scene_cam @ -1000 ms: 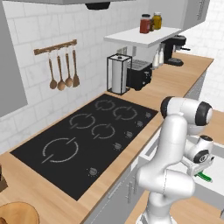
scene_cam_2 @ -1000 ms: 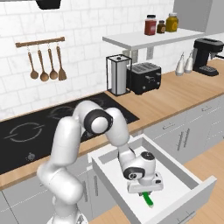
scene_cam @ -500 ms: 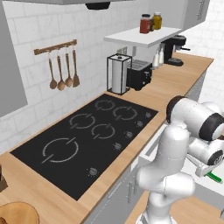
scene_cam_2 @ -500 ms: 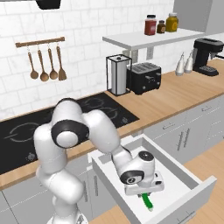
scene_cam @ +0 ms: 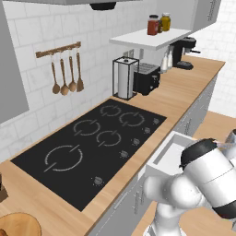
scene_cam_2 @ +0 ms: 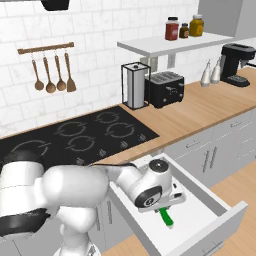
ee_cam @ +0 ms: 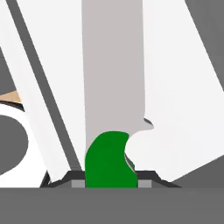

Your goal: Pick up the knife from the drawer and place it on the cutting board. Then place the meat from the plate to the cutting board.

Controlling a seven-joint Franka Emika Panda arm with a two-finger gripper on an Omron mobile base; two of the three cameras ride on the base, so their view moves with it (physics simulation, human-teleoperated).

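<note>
The drawer (scene_cam_2: 216, 216) stands pulled out below the counter, pale inside. My gripper (scene_cam_2: 162, 209) reaches down into it and is shut on the green handle of the knife (scene_cam_2: 167, 219). In the hand view the green handle (ee_cam: 108, 162) sits between my gripper (ee_cam: 109, 178) tips, and the pale blade (ee_cam: 113, 65) runs away over the drawer floor (ee_cam: 175, 65). The open drawer (scene_cam: 171, 152) also shows beside the arm in the left base view. A round tan plate (scene_cam: 19, 225) peeks in at the bottom left there. The cutting board and the meat are out of view.
A black cooktop (scene_cam: 92, 147) lies in the wooden counter (scene_cam_2: 200, 107). A paper-towel holder (scene_cam_2: 135, 85), a toaster (scene_cam_2: 166, 89) and a coffee machine (scene_cam_2: 238, 64) stand along the back. Wooden spoons (scene_cam: 67, 73) hang on the wall. Jars (scene_cam_2: 172, 28) sit on the shelf.
The arm has folded lower and swung its shoulder to the left in the right base view. The hand has stayed in the drawer, shut on the knife's green handle.
</note>
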